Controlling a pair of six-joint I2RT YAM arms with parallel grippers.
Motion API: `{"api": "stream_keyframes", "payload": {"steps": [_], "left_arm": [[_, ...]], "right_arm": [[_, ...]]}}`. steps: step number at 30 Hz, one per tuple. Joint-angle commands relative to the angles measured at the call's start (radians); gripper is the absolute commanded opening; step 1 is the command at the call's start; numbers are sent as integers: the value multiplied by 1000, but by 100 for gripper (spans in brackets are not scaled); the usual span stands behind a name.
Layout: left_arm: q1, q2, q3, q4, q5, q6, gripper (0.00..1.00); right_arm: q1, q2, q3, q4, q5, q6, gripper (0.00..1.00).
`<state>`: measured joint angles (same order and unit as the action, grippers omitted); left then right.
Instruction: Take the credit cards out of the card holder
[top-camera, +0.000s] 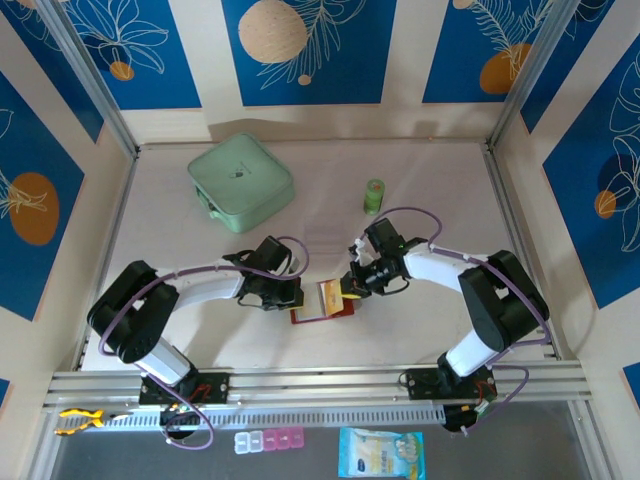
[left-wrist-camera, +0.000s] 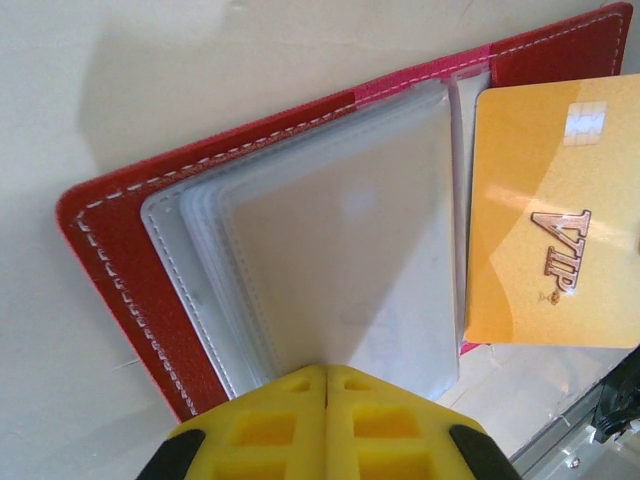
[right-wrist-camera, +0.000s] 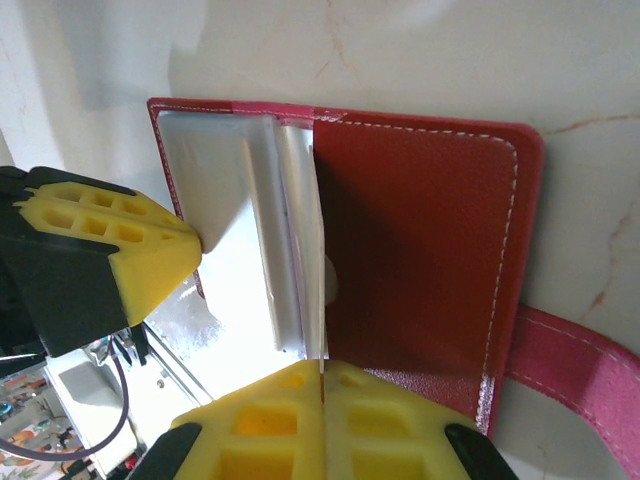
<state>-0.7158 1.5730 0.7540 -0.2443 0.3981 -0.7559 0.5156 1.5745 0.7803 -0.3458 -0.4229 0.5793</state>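
The dark red card holder (top-camera: 312, 316) lies open on the table between both arms. In the left wrist view its red cover (left-wrist-camera: 110, 260) frames a stack of clear sleeves (left-wrist-camera: 340, 230). My left gripper (left-wrist-camera: 327, 370) is shut, pinching the edge of the top sleeve, which tents up to its tips (right-wrist-camera: 195, 255). A gold credit card (left-wrist-camera: 545, 230) marked VIP stands over the right half of the holder. My right gripper (right-wrist-camera: 321, 368) is shut on this card, which appears edge-on (right-wrist-camera: 320, 300) in the right wrist view, beside the red cover (right-wrist-camera: 420, 240).
A mint-green square case (top-camera: 241, 177) sits at the back left and a small green cylinder (top-camera: 374, 196) at the back right. The holder's strap tab (right-wrist-camera: 580, 350) trails off to one side. The metal rail (top-camera: 320, 385) runs along the near edge.
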Motion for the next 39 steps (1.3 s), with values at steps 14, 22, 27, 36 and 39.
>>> {"api": "stream_keyframes", "payload": {"steps": [14,22,27,36,39], "left_arm": [[-6,10,19,-88,-65,50,0],[-7,13,14,-70,-55,50,0],[-6,6,14,-67,-52,52,0],[-6,8,15,-67,-48,56,0],[-6,5,19,-74,-55,59,0]], "right_arm": [[103,31,127,-150,141,29,7],[141,76,182,-184,180,39,9],[152,67,187,-194,194,85,15],[158,19,162,-180,193,134,14],[159,17,159,-180,189,134,9]]}}
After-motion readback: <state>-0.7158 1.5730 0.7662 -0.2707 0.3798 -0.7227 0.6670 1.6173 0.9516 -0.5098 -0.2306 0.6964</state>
